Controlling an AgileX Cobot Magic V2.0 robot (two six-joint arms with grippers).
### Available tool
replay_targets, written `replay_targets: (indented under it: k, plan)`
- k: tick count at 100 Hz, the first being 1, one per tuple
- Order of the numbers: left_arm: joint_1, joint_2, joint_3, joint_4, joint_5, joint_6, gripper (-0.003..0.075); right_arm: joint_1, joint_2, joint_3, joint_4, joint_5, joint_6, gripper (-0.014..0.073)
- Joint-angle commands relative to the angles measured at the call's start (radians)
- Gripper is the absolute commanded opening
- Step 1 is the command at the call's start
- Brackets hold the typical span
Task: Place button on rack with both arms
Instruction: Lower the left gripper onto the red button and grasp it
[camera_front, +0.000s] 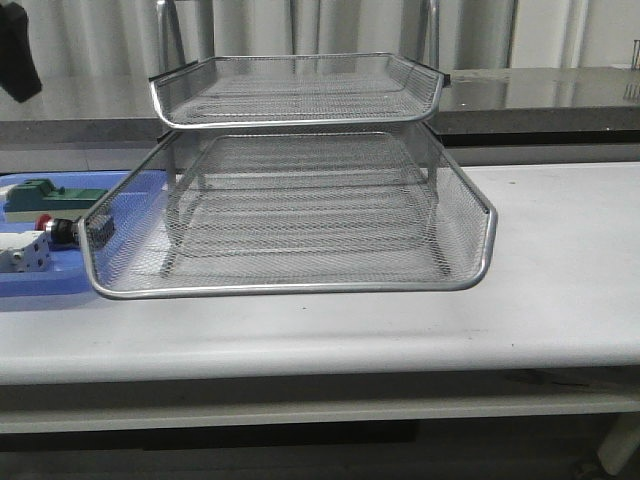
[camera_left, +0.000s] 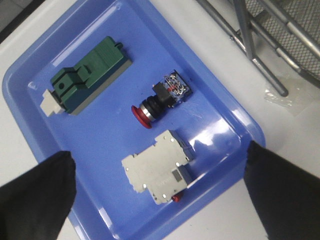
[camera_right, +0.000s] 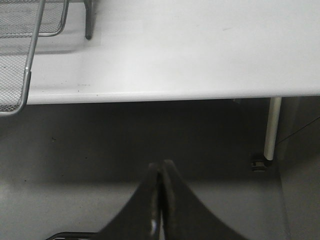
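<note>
Front view: a white counter (camera_front: 560, 260) stands before a grey ledge and pale curtains. The silver mesh rack (camera_front: 290, 215) sits on it, lower tier slid forward. Left of the rack, a blue tray (camera_front: 25, 285) holds the button (camera_front: 55, 229), partly hidden behind the mesh.

Left wrist view: the left pincer (camera_left: 160, 192) hangs spread wide above the tray, holding nothing. The button lies on its side between a green block (camera_left: 90, 75) and a white block (camera_left: 157, 167).

Right wrist view: the right pincer (camera_right: 161, 200) is pressed closed, empty, beyond the counter's edge, over the floor.

Green block (camera_left: 87, 75), white block (camera_left: 157, 167) in blue tray (camera_left: 30, 80); white table (camera_front: 560, 260).
</note>
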Motion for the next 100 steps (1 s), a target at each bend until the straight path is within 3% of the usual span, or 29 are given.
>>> replay_targets:
  k: [1,24,52,100]
  plan:
    - [0.001,0.048,-0.127,-0.007,0.027,0.081,0.0648,-0.003,0.003,-0.033,-0.017,-0.058,-0.002,-0.0071]
    - [0.001,0.23,-0.296,0.018,0.088,0.222,0.0648,-0.003,0.003,-0.033,-0.017,-0.058,-0.002,-0.0071]
    - [0.001,0.356,-0.329,0.018,0.076,0.309,0.0648,-0.003,0.003,-0.033,-0.017,-0.058,-0.002,-0.0071]
    - [0.001,0.488,-0.419,0.029,0.027,0.325,0.0648,-0.003,0.003,-0.033,-0.017,-0.058,-0.002,-0.0071]
